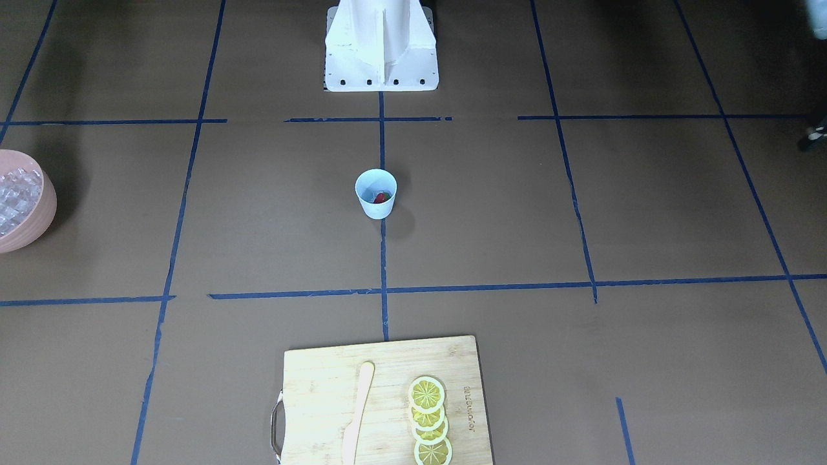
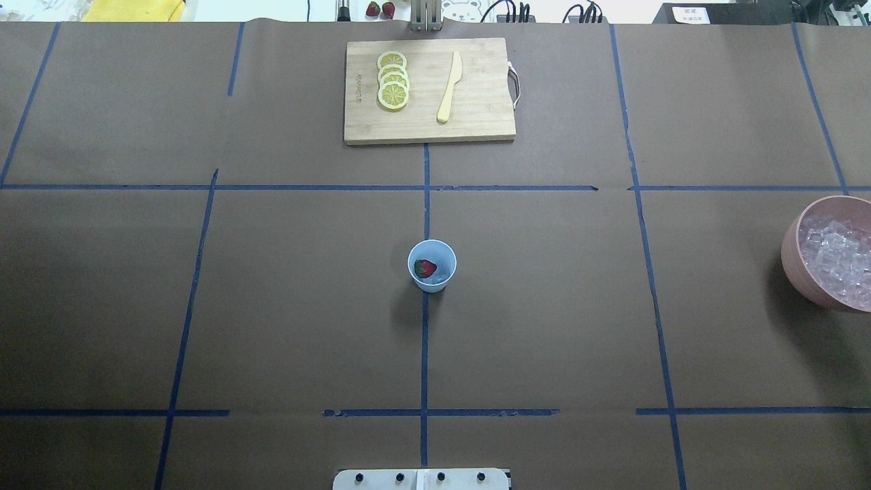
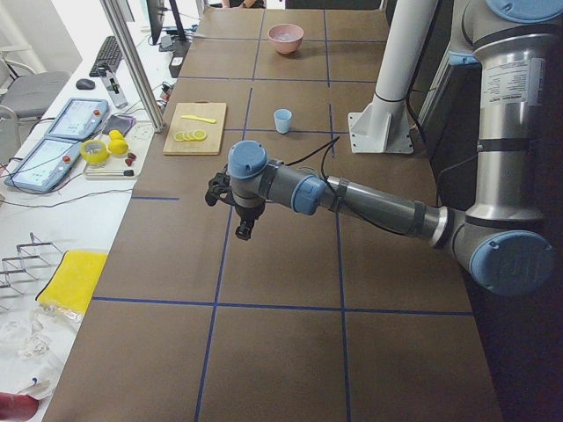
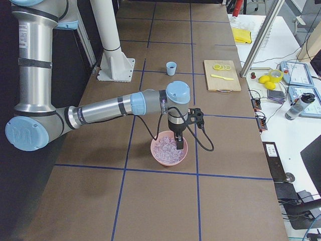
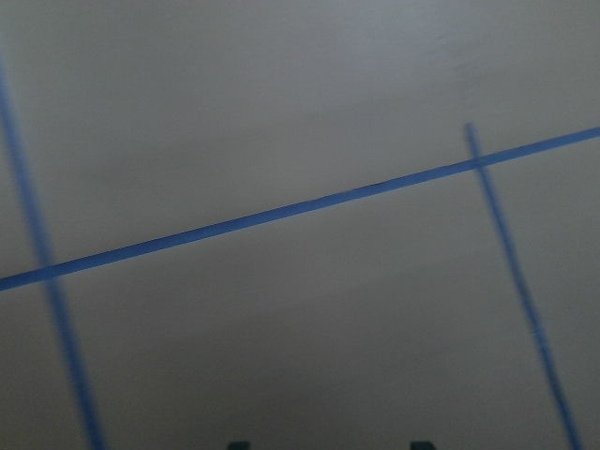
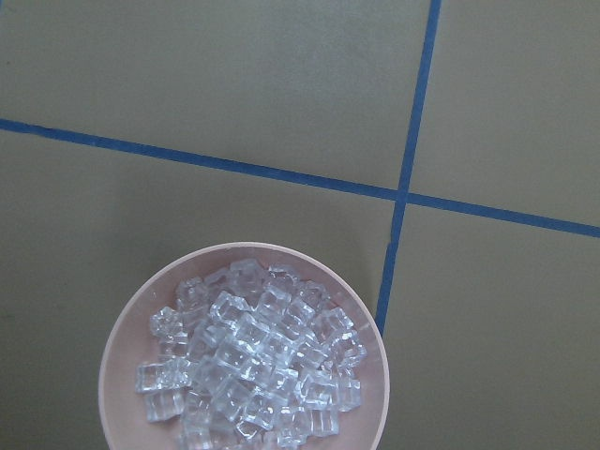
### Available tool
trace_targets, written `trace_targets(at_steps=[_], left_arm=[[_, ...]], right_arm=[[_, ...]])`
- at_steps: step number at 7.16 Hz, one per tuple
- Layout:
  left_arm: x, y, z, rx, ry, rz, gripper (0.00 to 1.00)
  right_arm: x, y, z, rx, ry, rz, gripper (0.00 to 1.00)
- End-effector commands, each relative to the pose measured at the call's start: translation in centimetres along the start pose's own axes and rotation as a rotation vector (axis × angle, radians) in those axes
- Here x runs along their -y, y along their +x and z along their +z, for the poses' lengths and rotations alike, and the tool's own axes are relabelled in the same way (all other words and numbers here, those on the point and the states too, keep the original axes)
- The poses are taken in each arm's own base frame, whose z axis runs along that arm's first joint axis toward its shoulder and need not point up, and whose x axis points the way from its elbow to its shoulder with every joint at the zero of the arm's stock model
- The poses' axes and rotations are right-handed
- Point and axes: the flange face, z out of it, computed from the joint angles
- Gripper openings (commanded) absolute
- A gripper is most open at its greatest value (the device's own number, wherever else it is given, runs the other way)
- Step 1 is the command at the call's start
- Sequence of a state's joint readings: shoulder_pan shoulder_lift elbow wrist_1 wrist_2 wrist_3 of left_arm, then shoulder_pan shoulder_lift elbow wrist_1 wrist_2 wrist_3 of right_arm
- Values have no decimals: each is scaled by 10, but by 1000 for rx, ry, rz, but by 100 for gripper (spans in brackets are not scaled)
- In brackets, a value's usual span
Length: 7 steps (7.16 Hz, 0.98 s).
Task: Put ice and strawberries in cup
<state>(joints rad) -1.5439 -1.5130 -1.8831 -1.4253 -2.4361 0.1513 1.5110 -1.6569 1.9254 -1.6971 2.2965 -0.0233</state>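
strawberry (image 2: 424, 268) in blue cup (image 2: 433, 286), ice (image 6: 253, 361) (heaped apart)

Fixed views bright and evenly lit from above, no harsh glare. Cup (image 2: 432, 265) throws a soft, faint shadow on the paper just beside it; pink bowl (image 1: 26, 200) does too, darker. Front view dims toward its top right corner. Left wrist view is soft and washed grey, tape lines (image 5: 281, 217) smeared. Right wrist view sharp, ice (image 6: 253, 361) showing small white glints.
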Motion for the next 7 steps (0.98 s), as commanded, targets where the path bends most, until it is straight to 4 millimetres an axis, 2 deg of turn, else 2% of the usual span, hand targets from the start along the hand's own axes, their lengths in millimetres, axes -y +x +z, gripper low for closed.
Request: trace_targets(at_steps=[1,2,3,4,5,6,7], left_arm=[[-35,-62,1,-14,-79,-118,78],[-42,-78,16,-22,-105,-146,98],[-43,-77,14,-10,-107,-145,100],[-44,-76,12,-1,-108,-146,100],[-65,-77,18,-7,-119,-163,100],[-75,-80,24,-10,-129,-174,100],[-77,-82,26,-13,-134,-184,100]], right_arm=[[-2,9,7,-15,-13,10,100],[-5,10,9,-12,-17,14,100],[-6,13,12,-14,-23,18,100],[-13,8,6,-5,-13,15,100],[-13,9,8,-12,-16,15,100],[-17,11,8,-11,-20,21,100],[-17,12,11,-14,-26,24,100]])
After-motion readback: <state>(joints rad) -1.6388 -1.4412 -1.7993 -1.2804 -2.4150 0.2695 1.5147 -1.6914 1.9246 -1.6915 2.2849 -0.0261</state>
